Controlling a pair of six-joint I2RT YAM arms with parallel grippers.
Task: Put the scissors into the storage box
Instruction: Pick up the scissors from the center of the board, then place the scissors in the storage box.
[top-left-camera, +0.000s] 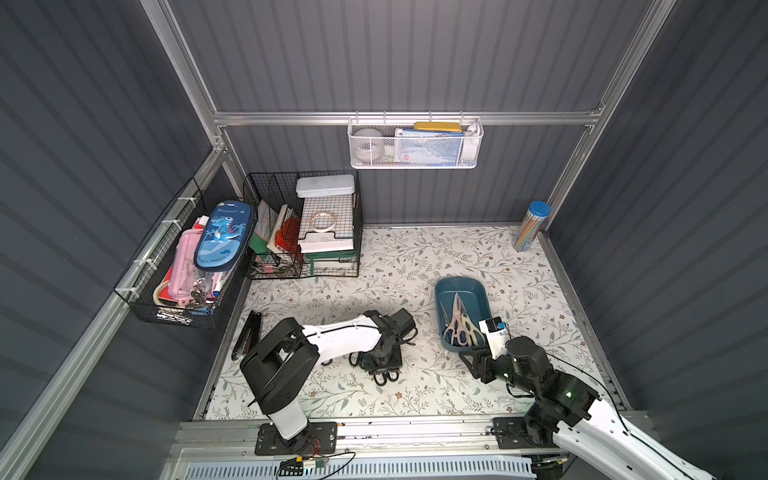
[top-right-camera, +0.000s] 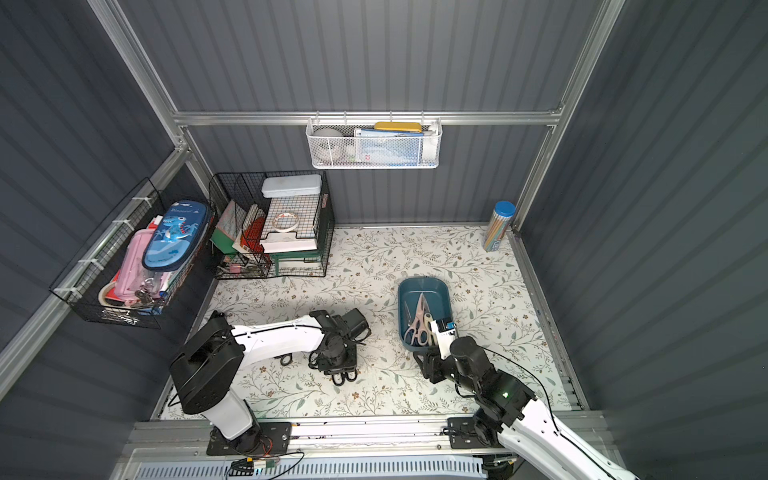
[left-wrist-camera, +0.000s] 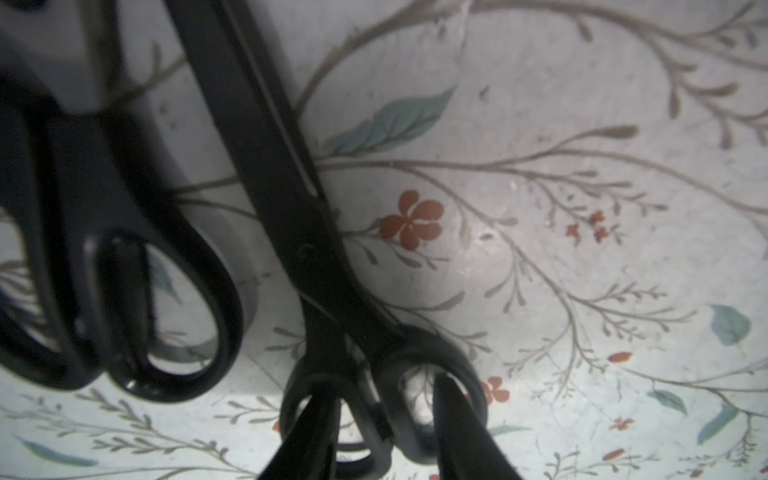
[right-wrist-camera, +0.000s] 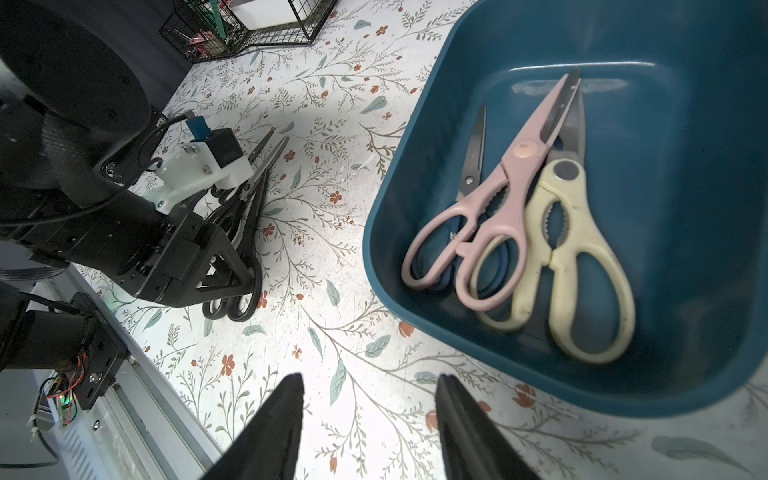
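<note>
**Storage box and loose scissors, task part-done.** The storage box (top-left-camera: 471, 291) sits on the counter (top-left-camera: 415, 257) toward its right edge, about midway between front and back. It holds three pairs lying flat and overlapping: pink shears (right-wrist-camera: 494, 195), pale-yellow shears (right-wrist-camera: 586, 224) and a small blue-handled pair (right-wrist-camera: 473, 158) partly under the pink handles. All three lie lengthwise with their blades toward the far end. This is probably the only way they fit, since the box looks barely longer than they are.

The black-handled scissors (right-wrist-camera: 249, 199) remain outside, bunched near the middle of the counter toward its front edge.

**Left end effector** (left-wrist-camera: 382, 382). It is lowered over one black pair (left-wrist-camera: 291, 208), with a finger reaching into each handle loop and the inner bars between them. The handle is likely chosen because it is thicker than the flat blades. The jaws are partly closed. Pale counter shows between one finger (left-wrist-camera: 453, 415) and the bar, so the grasp is judged not yet clamped. Other black pairs (left-wrist-camera: 83, 199) lie just beside it.

**Right end effector** (right-wrist-camera: 370, 378). It hovers over bare counter beside the box's near corner. The jaws are apart, with nothing held or touched. The mouth of the box is left free.
</note>
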